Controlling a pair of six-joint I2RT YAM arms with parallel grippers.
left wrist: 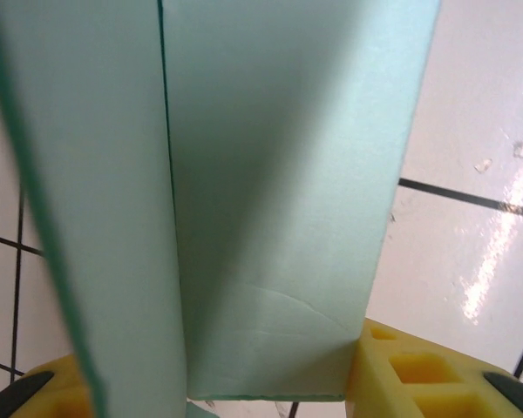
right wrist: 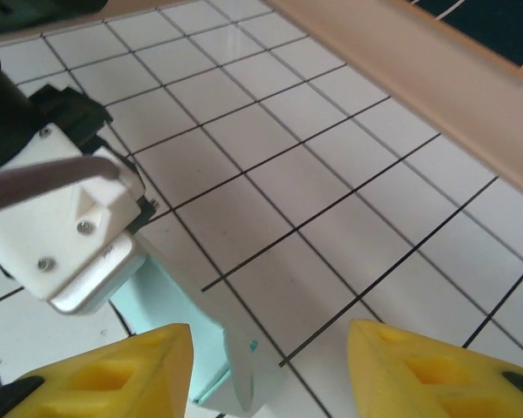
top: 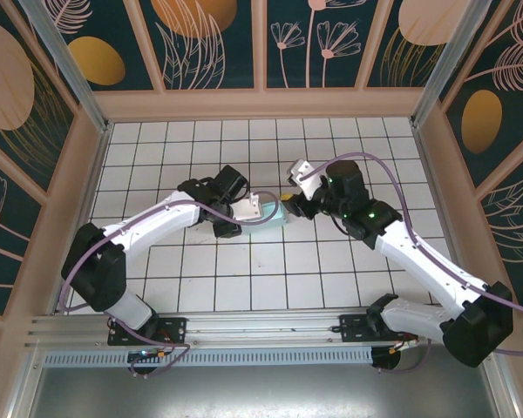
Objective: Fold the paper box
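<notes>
The white tiled tabletop point(top: 244, 279) carries the pale mint-blue card paper box point(top: 273, 214) near its middle, partly folded, lying between the two arms. The left gripper point(left wrist: 218, 357) is clamped across the box's panels. The right gripper point(right wrist: 270, 335) stands half open at the box's right end, holding nothing. The risk is a hard squeeze buckling the thin card, or a right-side nudge springing a flap loose. Nothing shows inside the box.

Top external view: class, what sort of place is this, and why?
Probably a robot test cell: left arm and right arm bolted to a metal rail, a white gridded table, patterned panels walling it in.
</notes>
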